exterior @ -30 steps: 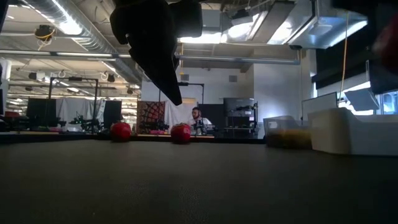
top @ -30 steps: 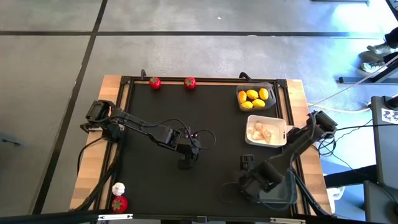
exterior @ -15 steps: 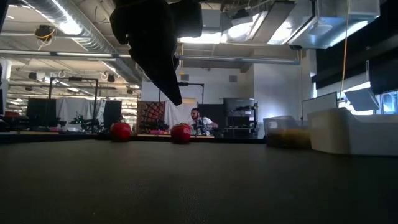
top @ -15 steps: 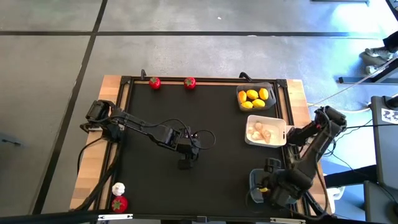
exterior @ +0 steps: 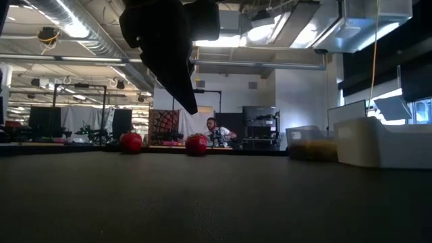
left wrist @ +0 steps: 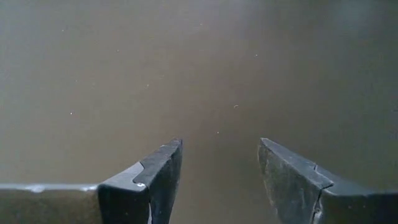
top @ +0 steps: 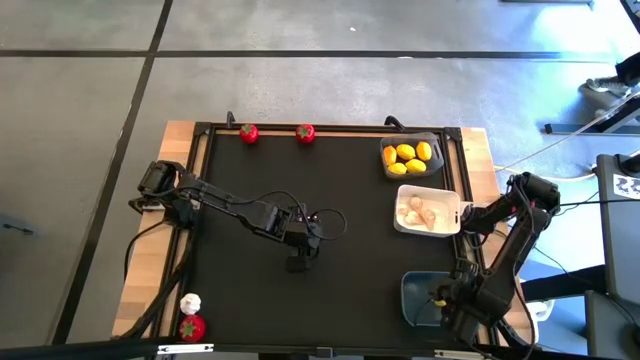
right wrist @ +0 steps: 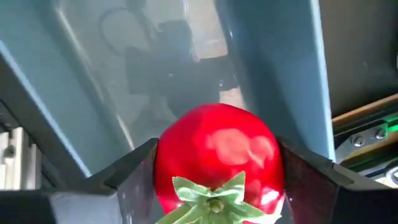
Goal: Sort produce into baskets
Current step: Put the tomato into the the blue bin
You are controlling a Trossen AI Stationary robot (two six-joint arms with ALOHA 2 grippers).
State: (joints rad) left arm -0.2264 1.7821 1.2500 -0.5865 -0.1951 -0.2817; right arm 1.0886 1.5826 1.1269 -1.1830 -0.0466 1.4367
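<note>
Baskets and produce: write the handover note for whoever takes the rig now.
Right gripper: shut on a red fruit, over the blue-grey basket; not yet released.
Left gripper: open, empty, mid-table.
Done: lemons in the dark grey basket; garlic bulbs in the white basket.
Left: two red fruits at the far edge; a red fruit and a garlic bulb at the near left corner.

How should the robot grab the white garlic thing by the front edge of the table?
Probably from straight above, fingers closing across the middle of the white bulb. It's small and roundish, and a red fruit sits close on its near side, so the fingers should go on the two free sides. The open left gripper is nearer.
</note>
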